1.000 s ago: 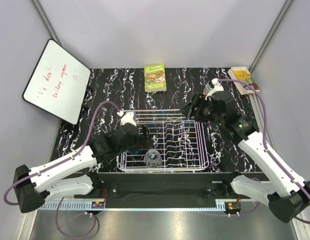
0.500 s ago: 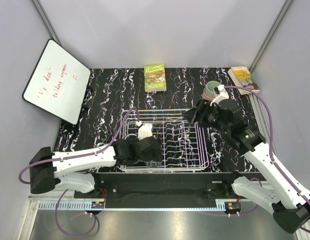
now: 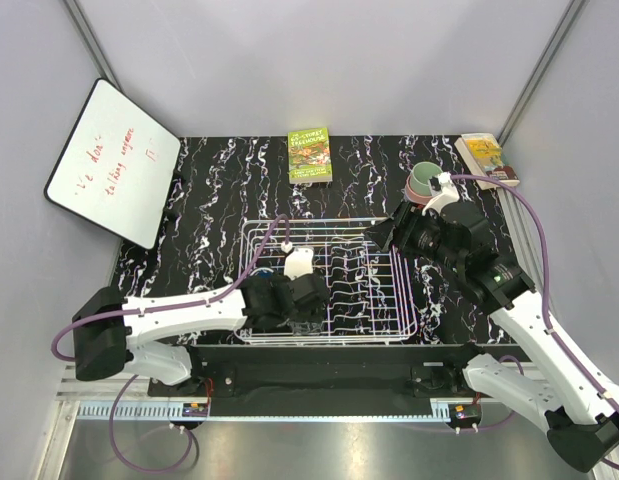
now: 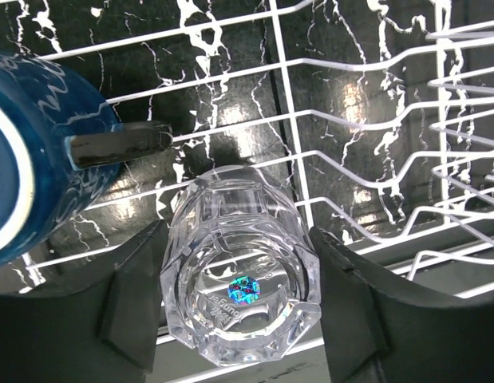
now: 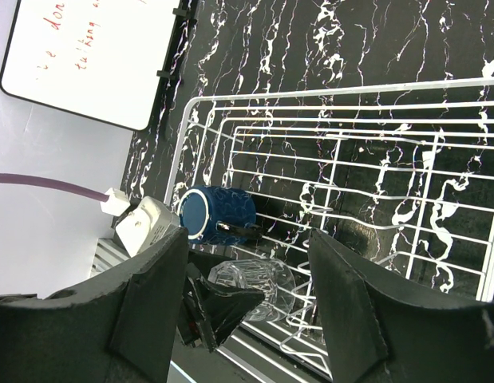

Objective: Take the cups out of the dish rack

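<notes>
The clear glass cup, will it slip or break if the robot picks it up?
The clear glass cup looks smooth and shiny, so it may slip a bit, though its flat facets may help the fingers grip. It looks thick-walled, so likely heavy for its size. Being glass, it could crack if dropped on the dish rack.

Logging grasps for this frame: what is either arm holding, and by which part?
Left gripper: jaws flank the clear glass across its side walls; whether they press cannot be told. Right gripper holds nothing.
</notes>
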`<state>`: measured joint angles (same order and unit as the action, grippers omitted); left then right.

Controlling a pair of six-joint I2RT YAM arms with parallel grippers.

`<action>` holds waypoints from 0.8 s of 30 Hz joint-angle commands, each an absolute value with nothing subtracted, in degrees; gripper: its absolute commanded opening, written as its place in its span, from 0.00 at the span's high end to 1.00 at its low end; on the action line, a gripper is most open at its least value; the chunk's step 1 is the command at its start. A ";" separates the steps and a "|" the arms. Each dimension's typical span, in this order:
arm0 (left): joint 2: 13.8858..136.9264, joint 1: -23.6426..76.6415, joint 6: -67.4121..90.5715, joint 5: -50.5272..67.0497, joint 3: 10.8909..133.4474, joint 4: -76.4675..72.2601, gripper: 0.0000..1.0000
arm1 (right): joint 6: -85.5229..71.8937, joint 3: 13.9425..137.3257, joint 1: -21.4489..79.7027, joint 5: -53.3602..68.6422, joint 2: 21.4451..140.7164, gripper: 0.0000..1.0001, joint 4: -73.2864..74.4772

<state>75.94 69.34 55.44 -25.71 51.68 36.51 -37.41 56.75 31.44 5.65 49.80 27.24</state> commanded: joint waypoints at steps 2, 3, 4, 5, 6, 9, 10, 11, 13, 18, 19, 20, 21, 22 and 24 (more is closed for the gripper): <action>75.94 69.78 55.20 -27.16 54.05 36.91 1.00 | -37.53 57.13 31.99 6.50 49.75 0.31 25.23; 75.59 70.22 55.20 -27.77 54.14 37.09 1.00 | -37.44 57.13 32.08 6.42 49.66 0.31 25.31; 75.24 70.31 55.02 -28.21 54.31 37.18 1.00 | -37.44 57.13 31.99 6.42 49.66 0.31 25.31; 74.71 70.49 54.67 -28.73 54.66 37.35 1.00 | -37.35 57.13 32.08 6.24 49.48 0.31 25.31; 73.31 70.66 53.54 -29.61 55.10 37.61 1.00 | -37.27 57.22 31.99 6.15 49.31 0.31 25.31; 69.28 70.66 49.50 -32.77 58.44 39.63 1.00 | -35.51 58.44 31.99 4.40 48.87 0.31 26.27; 67.95 70.66 48.26 -33.39 60.71 39.90 1.00 | -34.81 59.14 31.99 3.70 48.69 0.30 27.32; 65.24 70.66 47.03 -33.92 61.86 39.99 1.00 | -33.67 60.54 31.99 2.82 48.78 0.30 27.68; 62.77 70.58 43.34 -35.06 65.29 39.73 1.00 | -33.31 61.69 31.99 2.55 48.52 0.30 28.56; 55.03 69.61 34.12 -34.99 65.67 31.48 1.00 | -34.10 61.09 31.99 1.94 47.81 0.10 28.30; 53.89 69.09 33.58 -34.20 64.61 29.38 1.00 | -34.54 60.65 31.99 1.76 47.46 0.12 27.69; 51.53 66.91 33.31 -30.45 63.56 25.44 1.00 | -35.50 59.60 31.91 1.41 47.29 0.16 27.25; 50.55 65.41 33.57 -27.80 61.20 23.31 1.00 | -36.03 58.98 31.90 1.41 47.02 0.18 26.64; 49.58 63.91 34.01 -25.16 59.95 21.29 1.00 | -36.56 57.93 31.99 2.19 46.85 0.19 25.50; 47.20 59.43 35.24 -17.52 55.14 13.65 1.00 | -37.26 57.48 31.99 3.95 47.19 0.25 24.53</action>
